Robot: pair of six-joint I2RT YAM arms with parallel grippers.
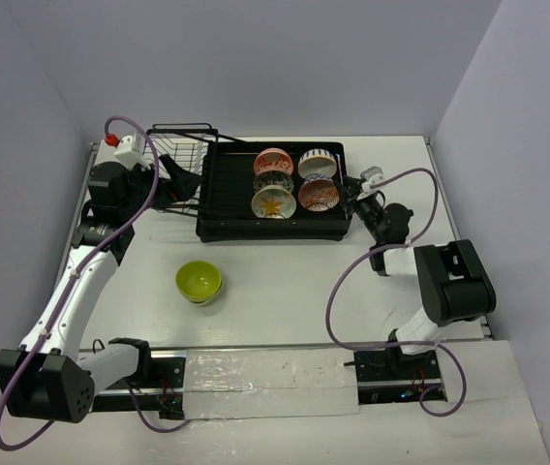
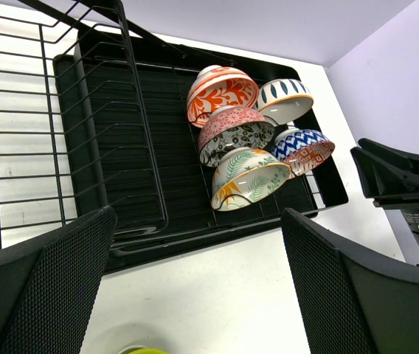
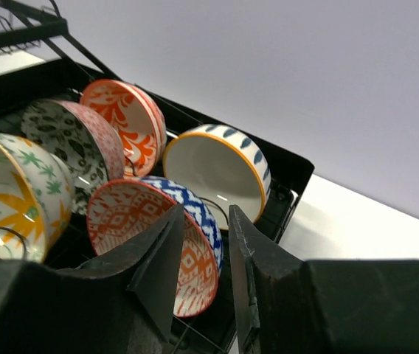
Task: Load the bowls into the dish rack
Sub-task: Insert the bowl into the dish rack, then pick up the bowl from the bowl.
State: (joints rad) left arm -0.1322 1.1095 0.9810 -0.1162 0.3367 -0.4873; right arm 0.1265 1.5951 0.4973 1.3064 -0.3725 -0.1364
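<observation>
Five bowls [image 2: 231, 129] standing on edge in the dish rack [image 1: 227, 194]. Lime green bowl [image 1: 198, 281] on the counter [image 1: 285, 291], just in front of the rack. By the rack's wire basket [image 1: 180, 145], left jaws wide open, holding nothing. At the rack's right end, right jaws a little apart, short of the blue-and-orange bowl's [image 3: 132, 221] rim.

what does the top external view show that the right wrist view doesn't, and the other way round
Only top external: the lime green bowl alone on the table, and the left gripper beside the dish rack. Only right wrist: the right gripper close up, jaws short of the rim of the blue-and-orange bowl. Both: the dish rack holding patterned bowls.
</observation>
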